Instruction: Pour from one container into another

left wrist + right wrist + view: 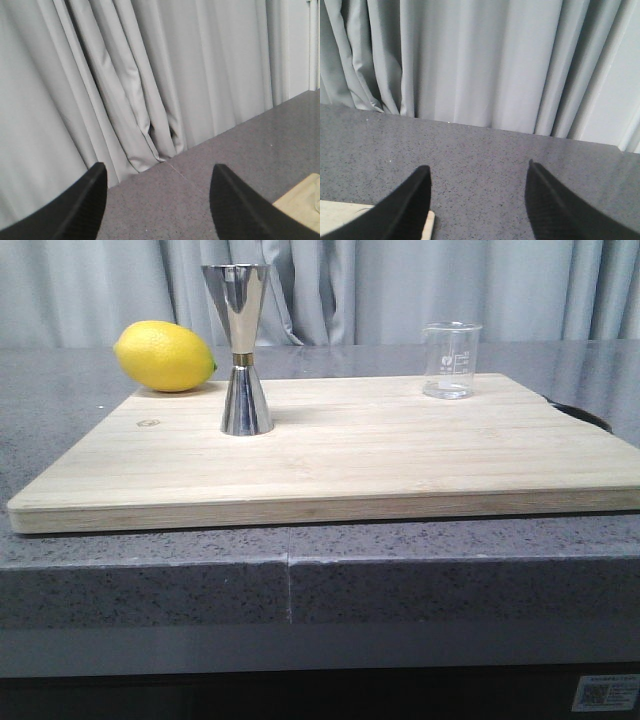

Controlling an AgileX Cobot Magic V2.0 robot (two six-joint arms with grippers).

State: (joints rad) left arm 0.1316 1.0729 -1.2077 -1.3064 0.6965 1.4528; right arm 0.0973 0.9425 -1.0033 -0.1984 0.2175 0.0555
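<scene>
I have both arms held back, and neither shows in the front view. The left gripper (pixel 157 200) and right gripper (pixel 477 200) have jaws apart, holding nothing. The beaker (pixel 451 360) stands upright at the board's (pixel 350 455) far right, well apart from the jigger (pixel 240 350). I'd grip the beaker low on its wall with the right arm, keeping the lip toward the jigger. Grey speckled tabletop (pixel 300 580), lemon (pixel 164 356) far left, grey curtain (pixel 400 290) behind.

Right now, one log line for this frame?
stage: not started | left claw: open, empty | right claw: open, empty | beaker: upright on board, right | jigger: upright, left | lemon: back left
</scene>
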